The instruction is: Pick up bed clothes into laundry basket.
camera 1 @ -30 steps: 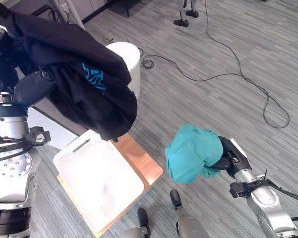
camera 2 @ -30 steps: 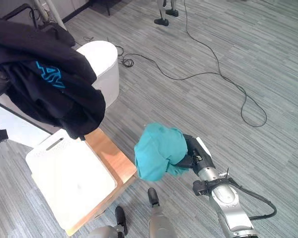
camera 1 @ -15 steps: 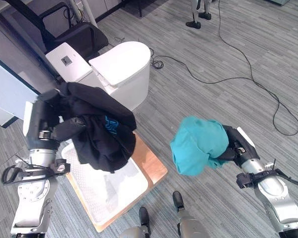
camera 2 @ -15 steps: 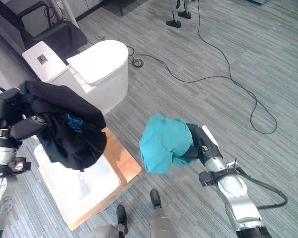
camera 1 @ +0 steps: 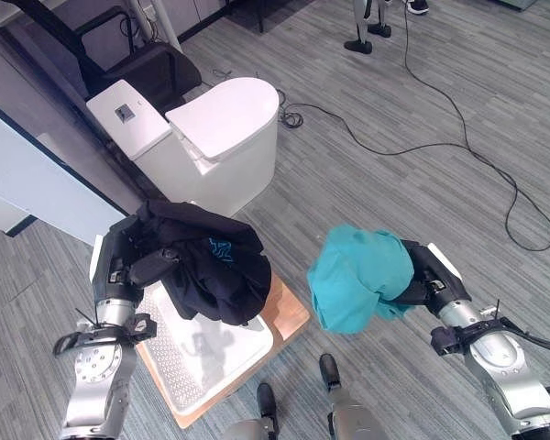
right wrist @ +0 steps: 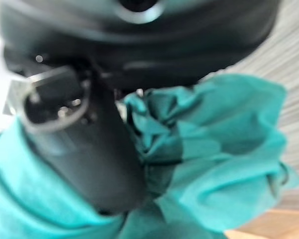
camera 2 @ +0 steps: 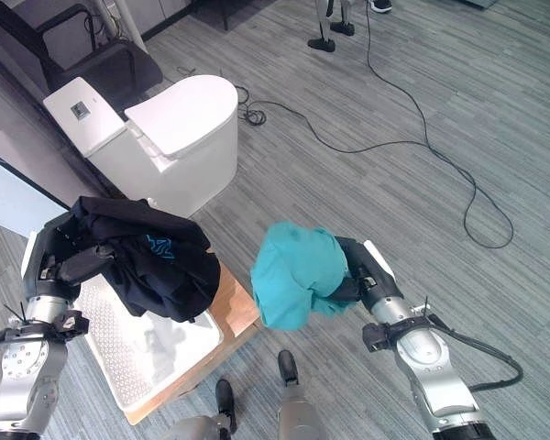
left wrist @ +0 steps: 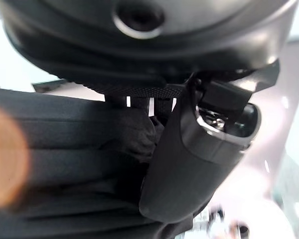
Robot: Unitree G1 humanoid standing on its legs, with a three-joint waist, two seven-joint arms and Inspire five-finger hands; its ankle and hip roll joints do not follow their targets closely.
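Free room & obstacles round the basket

White laundry basket (camera 1: 197, 353) sits on a wooden table; its open top is partly covered by the black garment (camera 1: 211, 275) hanging from the left robot hand (camera 1: 133, 266), near half of basket still open. White toilet (camera 1: 211, 137) stands close behind basket, blocks approach from far side. Betw. basket & right robot hand (camera 1: 422, 280) w/ teal cloth (camera 1: 357, 280): bare floor strip, free. Black cable (camera 1: 458, 151) snakes over floor farther out, right of toilet. Dark chair (camera 1: 151, 69) behind toilet.
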